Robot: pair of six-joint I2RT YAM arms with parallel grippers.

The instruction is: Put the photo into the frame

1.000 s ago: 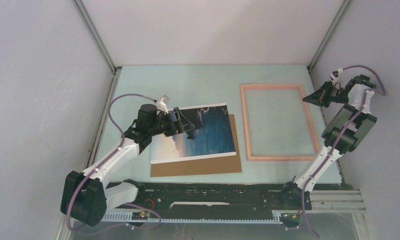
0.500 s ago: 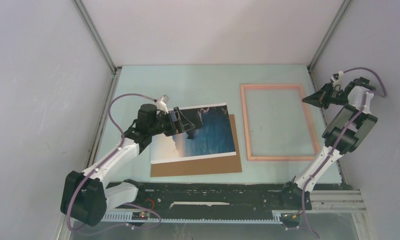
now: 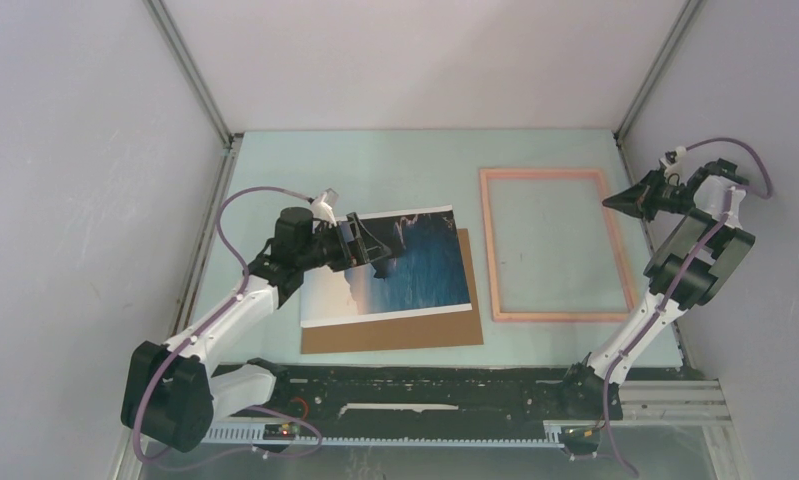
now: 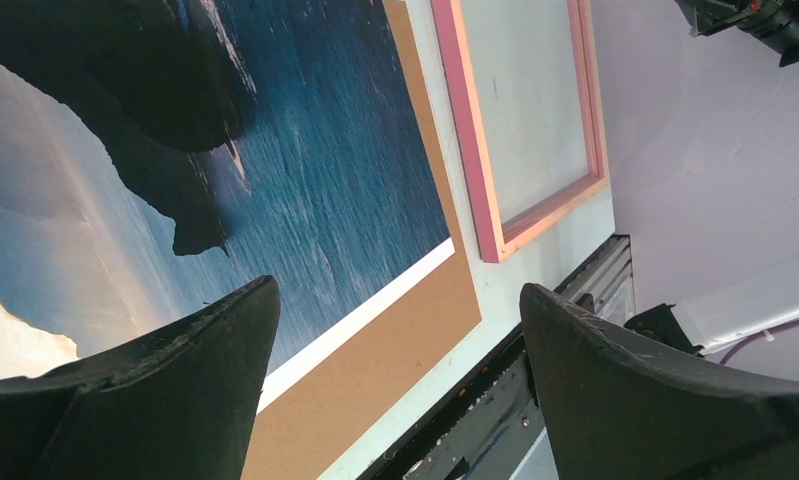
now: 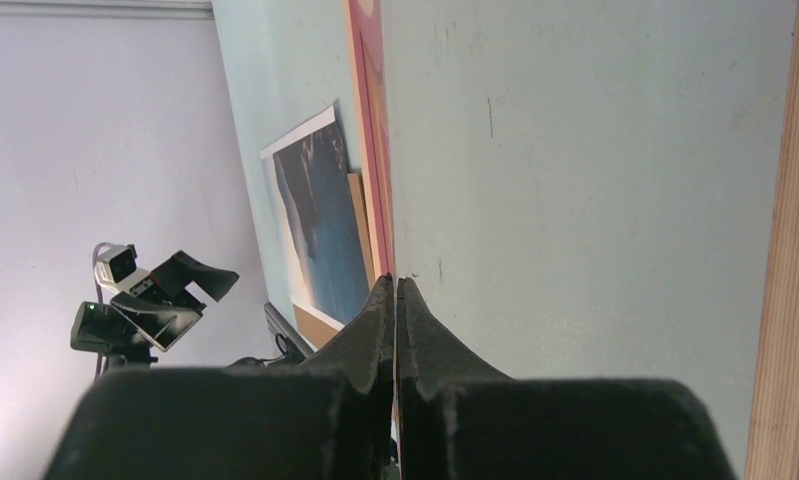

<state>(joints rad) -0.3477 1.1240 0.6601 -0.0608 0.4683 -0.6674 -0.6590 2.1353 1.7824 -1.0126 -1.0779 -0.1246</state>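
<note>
We are poising the left pincer [image 3: 373, 243], jaws wide apart, over the photo [image 3: 420, 275] lying on cardboard [image 3: 395, 335] left of the frame [image 3: 545, 173], probably needing an edge grasp next, while the right pincer [image 3: 611, 202] is hanging pressed together at the frame's right side.

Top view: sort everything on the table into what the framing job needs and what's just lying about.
Needed for the job:
- the photo
- the frame
- the brown cardboard sheet, partly under the photo

Just lying about:
- nothing
</note>
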